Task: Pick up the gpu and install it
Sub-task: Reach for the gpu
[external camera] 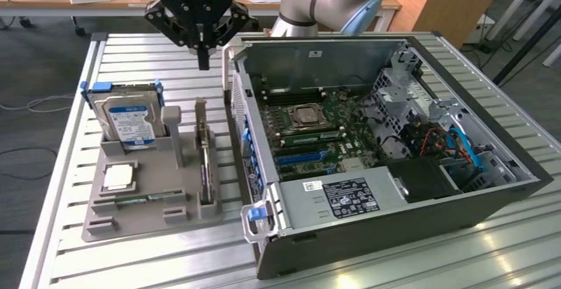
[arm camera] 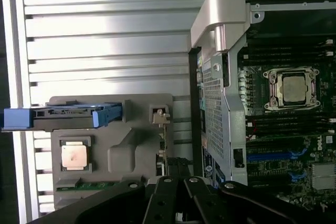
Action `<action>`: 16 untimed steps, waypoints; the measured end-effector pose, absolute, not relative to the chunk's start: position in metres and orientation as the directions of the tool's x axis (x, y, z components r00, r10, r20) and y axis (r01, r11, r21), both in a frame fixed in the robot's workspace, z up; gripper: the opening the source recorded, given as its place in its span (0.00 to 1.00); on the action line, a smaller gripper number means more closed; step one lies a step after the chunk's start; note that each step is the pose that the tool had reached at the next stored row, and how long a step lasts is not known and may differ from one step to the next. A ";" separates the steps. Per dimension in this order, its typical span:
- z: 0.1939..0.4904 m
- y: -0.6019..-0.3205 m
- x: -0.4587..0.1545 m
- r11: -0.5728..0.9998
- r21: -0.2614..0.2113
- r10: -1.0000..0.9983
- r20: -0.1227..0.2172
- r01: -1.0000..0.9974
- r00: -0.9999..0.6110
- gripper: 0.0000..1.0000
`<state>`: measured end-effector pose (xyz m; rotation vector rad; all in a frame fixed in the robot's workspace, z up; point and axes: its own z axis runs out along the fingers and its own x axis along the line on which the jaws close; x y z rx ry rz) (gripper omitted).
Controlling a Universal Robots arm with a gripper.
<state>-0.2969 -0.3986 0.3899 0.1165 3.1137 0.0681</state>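
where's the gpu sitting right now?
Exterior view: the gpu stands on edge in the gray holder, between the hard drive on that view's left and the open PC case on its right.

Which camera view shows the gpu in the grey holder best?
The exterior view: the gpu stands on edge in the grey holder, with its whole length and side visible. In the wrist view the gpu appears from above, as a thin edge.
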 end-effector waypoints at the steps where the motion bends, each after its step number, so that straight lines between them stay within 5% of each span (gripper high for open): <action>1: 0.390 -0.399 -0.297 0.996 0.044 0.075 -0.023 0.074 -0.997 0.11; 16: 0.390 -0.439 -0.297 0.996 0.045 0.075 -0.023 0.074 -0.997 0.11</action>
